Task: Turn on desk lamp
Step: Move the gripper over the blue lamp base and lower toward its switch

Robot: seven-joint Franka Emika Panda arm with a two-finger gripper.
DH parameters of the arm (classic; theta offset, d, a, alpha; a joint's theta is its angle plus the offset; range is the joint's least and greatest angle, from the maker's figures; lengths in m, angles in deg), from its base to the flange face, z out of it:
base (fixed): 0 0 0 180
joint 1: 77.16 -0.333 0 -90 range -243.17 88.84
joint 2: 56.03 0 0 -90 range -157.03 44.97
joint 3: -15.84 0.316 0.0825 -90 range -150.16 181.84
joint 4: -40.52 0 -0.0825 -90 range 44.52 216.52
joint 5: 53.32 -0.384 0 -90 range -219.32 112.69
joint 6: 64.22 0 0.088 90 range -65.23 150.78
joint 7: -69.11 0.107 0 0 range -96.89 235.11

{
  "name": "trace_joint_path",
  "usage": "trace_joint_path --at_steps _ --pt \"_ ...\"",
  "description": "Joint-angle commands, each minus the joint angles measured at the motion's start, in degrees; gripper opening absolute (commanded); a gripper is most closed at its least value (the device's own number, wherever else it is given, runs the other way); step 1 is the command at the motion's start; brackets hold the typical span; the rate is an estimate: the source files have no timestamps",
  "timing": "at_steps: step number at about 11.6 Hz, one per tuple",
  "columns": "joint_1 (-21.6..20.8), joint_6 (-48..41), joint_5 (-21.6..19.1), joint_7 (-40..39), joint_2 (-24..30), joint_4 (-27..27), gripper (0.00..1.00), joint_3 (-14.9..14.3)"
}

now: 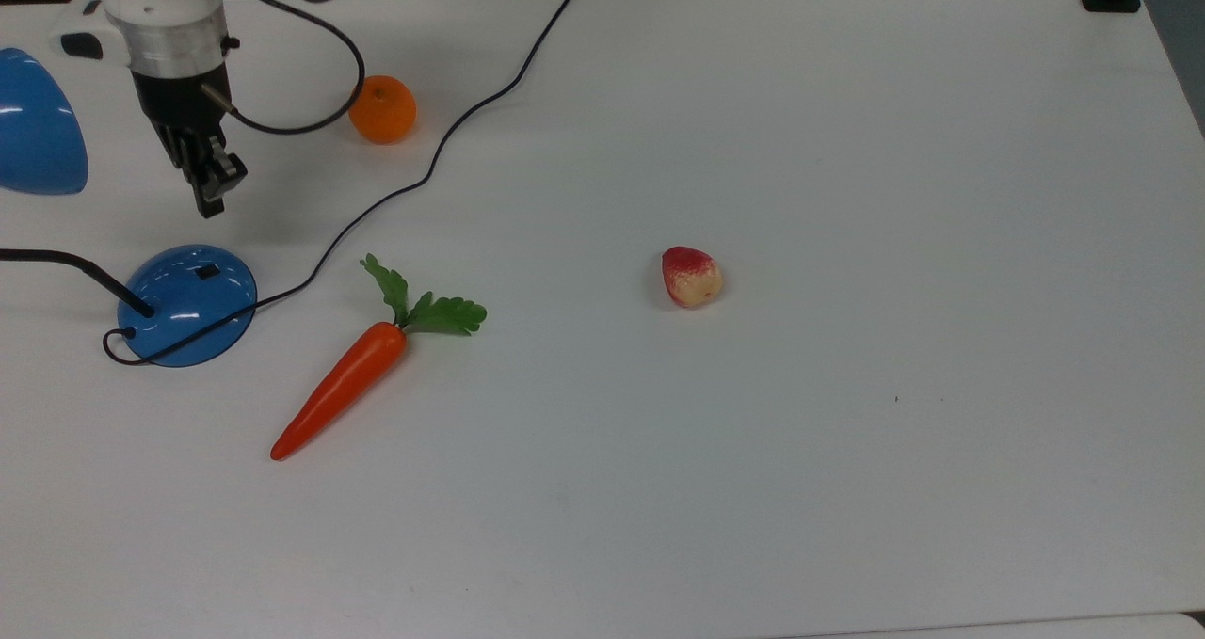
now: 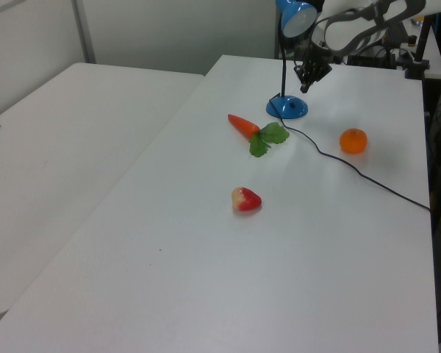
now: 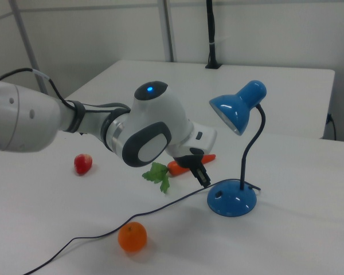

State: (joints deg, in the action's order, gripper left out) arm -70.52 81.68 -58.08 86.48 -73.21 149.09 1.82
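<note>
A shiny blue desk lamp [image 1: 186,305] with a round base, a thin black bent neck and a blue cone shade stood on the big white table [image 1: 847,432], near the top view's left edge. Its shade [image 3: 236,110] hung high over the table and was not lit in the right view. A small black switch [image 1: 206,270] sat on top of the round base. The robot's black gripper [image 1: 211,208] pointed down, a little above the table and just on the far side of the base in the top view, close to the switch but not touching it. Its two fingers were pressed close together and held nothing. In the right view the gripper [image 3: 204,182] was just to the left of the base, and the fat white arm [image 3: 74,123] reached in from the right view's left. The lamp's black cord [image 1: 442,150] snaked away from the base across the table to the far edge. A long orange toy carrot [image 1: 344,385] with green leaves lay just to the right of the base in the top view. A round orange fruit [image 1: 382,109] sat beyond the cord, near the arm. A small red and cream toy strawberry [image 1: 691,277] lay by itself near the middle of the table, well apart from the lamp.
</note>
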Motion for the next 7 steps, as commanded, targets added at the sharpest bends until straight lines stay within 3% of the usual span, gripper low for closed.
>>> trace_joint_path --at_steps 1,2,7 --pt "0.9 4.6 -1.4 0.6 -2.8 -1.1 0.0 1.4" --pt "1.9 6.5 -1.3 2.2 -3.7 -1.1 0.0 2.7" --pt "2.2 11.2 -1.3 3.3 -6.4 -2.0 0.0 3.0"
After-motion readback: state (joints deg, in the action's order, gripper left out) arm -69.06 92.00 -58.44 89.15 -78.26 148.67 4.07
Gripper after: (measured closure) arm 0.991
